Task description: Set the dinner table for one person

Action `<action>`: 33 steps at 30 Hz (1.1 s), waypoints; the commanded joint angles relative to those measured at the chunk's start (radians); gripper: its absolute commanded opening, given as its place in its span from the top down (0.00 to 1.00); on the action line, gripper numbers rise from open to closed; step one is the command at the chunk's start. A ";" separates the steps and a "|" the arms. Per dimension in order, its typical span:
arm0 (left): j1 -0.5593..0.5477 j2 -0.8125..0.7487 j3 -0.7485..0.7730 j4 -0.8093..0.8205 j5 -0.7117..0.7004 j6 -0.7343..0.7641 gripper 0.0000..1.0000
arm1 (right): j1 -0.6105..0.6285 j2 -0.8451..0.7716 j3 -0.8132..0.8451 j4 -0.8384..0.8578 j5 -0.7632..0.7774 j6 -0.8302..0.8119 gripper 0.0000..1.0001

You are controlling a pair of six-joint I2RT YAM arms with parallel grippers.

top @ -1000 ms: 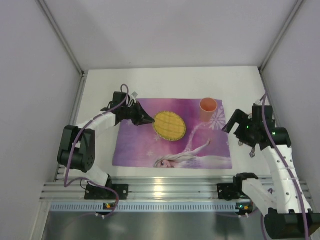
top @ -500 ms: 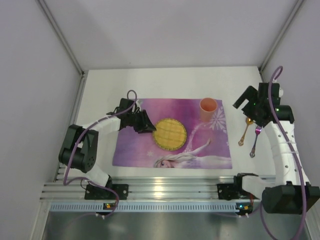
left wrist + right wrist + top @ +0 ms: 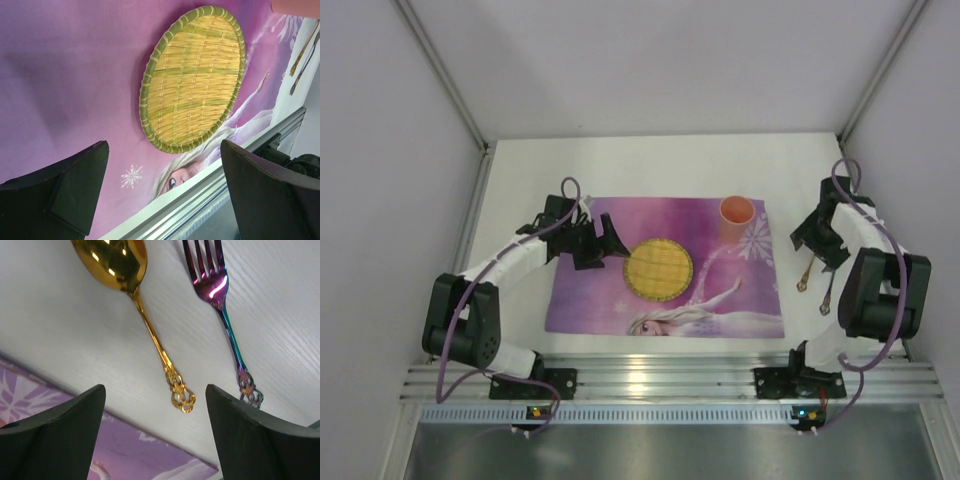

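Note:
The dinner table is a white top with a purple printed placemat on it. A woven yellow plate with a green rim lies flat in the mat's middle. My left gripper hovers open just left of the plate, holding nothing. An orange cup stands at the mat's far right corner. A gold spoon and a rainbow fork lie on the bare table right of the mat. My right gripper hangs open above the spoon's handle end.
Grey walls close in the table on the left, the far side and the right. The aluminium rail with both arm bases runs along the near edge. The placemat's corner lies just beside the spoon handle.
The left gripper opened and let go of the woven plate, which now rests on the mat. The right arm folded back over the spoon, its jaws slightly narrower.

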 commanded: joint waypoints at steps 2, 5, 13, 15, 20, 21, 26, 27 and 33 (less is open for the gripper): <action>0.014 -0.051 0.027 -0.060 0.016 0.034 0.03 | -0.043 0.105 0.089 0.064 0.087 0.007 0.22; 0.014 -0.067 0.026 -0.078 0.012 0.032 0.04 | -0.080 0.173 0.119 0.069 0.087 0.004 0.30; 0.016 -0.087 0.048 -0.135 -0.028 0.042 0.05 | -0.117 0.266 0.114 0.170 0.026 -0.039 0.49; 0.016 -0.078 0.056 -0.146 -0.043 0.042 0.06 | -0.117 0.274 0.093 0.206 0.004 -0.045 0.54; 0.016 -0.048 0.076 -0.146 -0.053 0.031 0.07 | -0.115 0.283 0.034 0.259 -0.036 -0.056 0.69; 0.016 -0.038 0.079 -0.143 -0.053 0.026 0.07 | -0.115 0.285 0.028 0.274 -0.039 -0.062 0.73; 0.016 -0.027 0.101 -0.160 -0.066 0.025 0.08 | -0.109 0.285 -0.006 0.320 -0.048 -0.099 1.00; 0.016 -0.030 0.101 -0.169 -0.071 0.026 0.08 | -0.106 0.282 -0.007 0.325 -0.054 -0.107 1.00; 0.016 -0.042 0.099 -0.187 -0.077 0.031 0.07 | -0.073 0.193 0.077 0.244 -0.016 -0.136 1.00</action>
